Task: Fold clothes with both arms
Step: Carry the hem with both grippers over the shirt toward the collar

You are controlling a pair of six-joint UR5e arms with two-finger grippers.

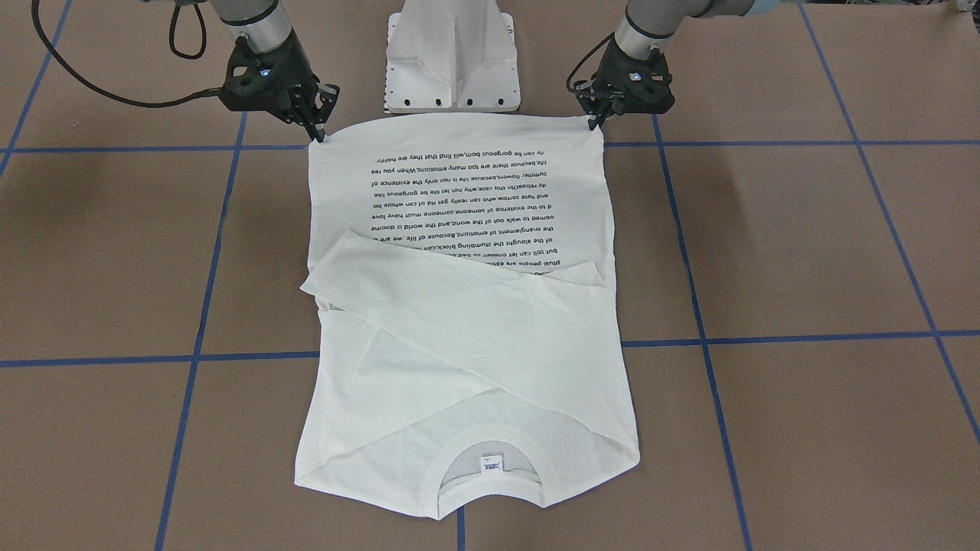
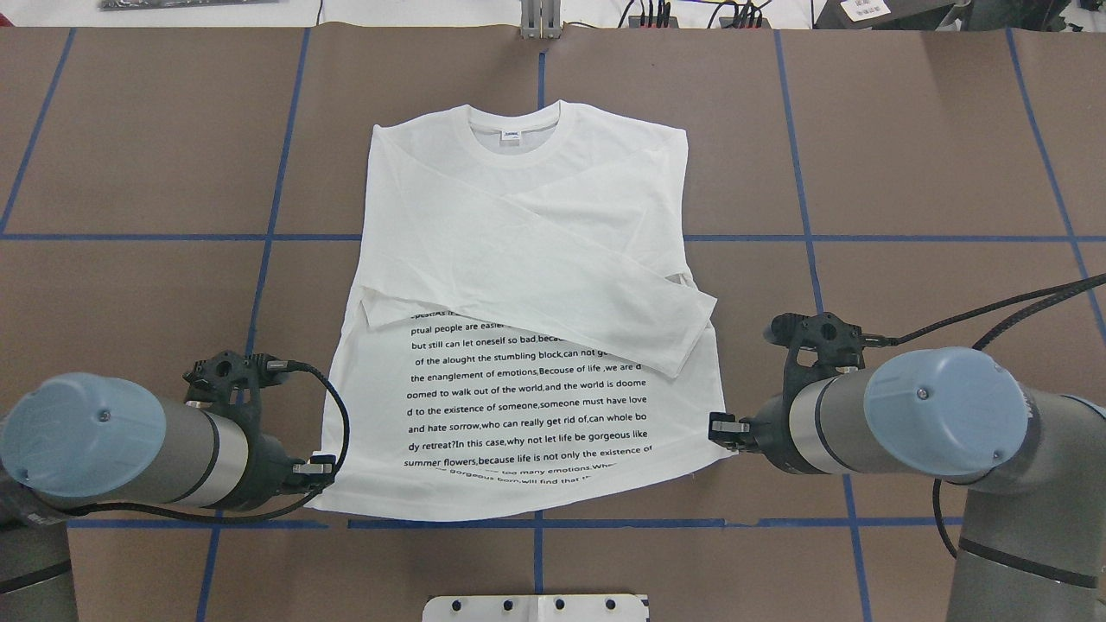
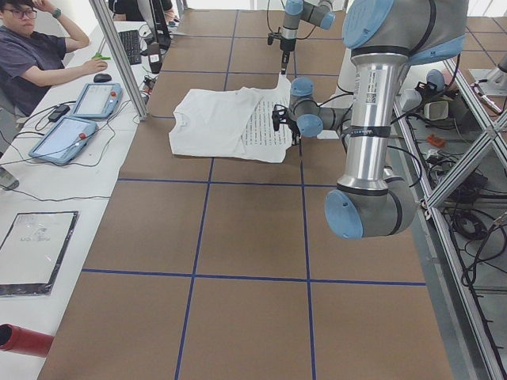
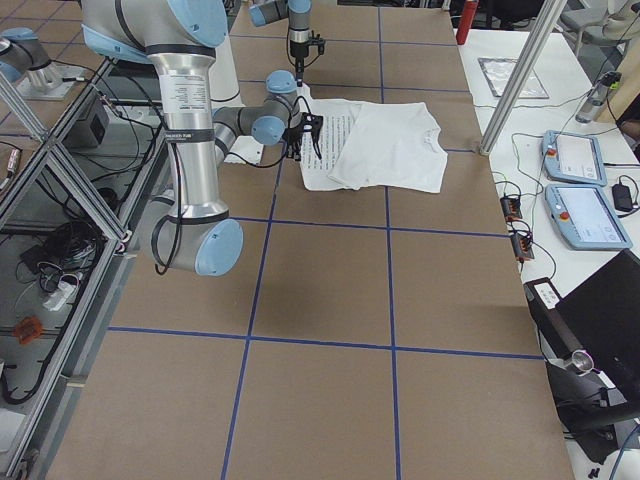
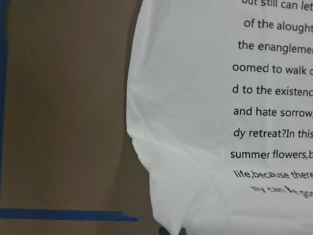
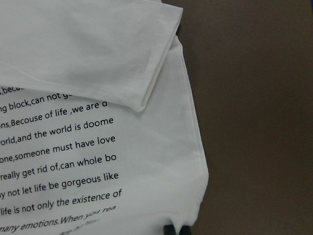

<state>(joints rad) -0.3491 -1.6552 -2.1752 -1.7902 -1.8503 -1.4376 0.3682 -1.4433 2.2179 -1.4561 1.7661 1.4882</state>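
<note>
Overhead view, left to right. The left arm (image 2: 112, 449) is entering from the lower left of the frame. The left gripper (image 2: 324, 471) is sitting at the lower left corner of the white long-sleeved T-shirt (image 2: 518, 216), and its jaws are holding that hem corner. In the left wrist view the corner of cloth is running down to the dark fingertips at the bottom edge.

The T-shirt is lying in the centre of the brown table (image 2: 130, 130), across the blue tape lines (image 2: 173, 237), with its hem end lifted. The collar (image 2: 517, 161) is pointing to the top of the frame. Both sleeves are lying folded across the chest, the upper one (image 2: 605, 294) ending at centre right. The black text block (image 2: 527, 406) is occupying the lower half. The hem is stretching straight between the two grippers, with its last line of text curling.

The right arm (image 2: 907, 415) is entering from the lower right. The right gripper (image 2: 721, 428) is pinching the lower right hem corner; in the right wrist view the fingertips are standing tight on either side of the cloth.

In the front-facing view the white pedestal (image 1: 452, 53) is standing at top centre, just beyond the hem.
</note>
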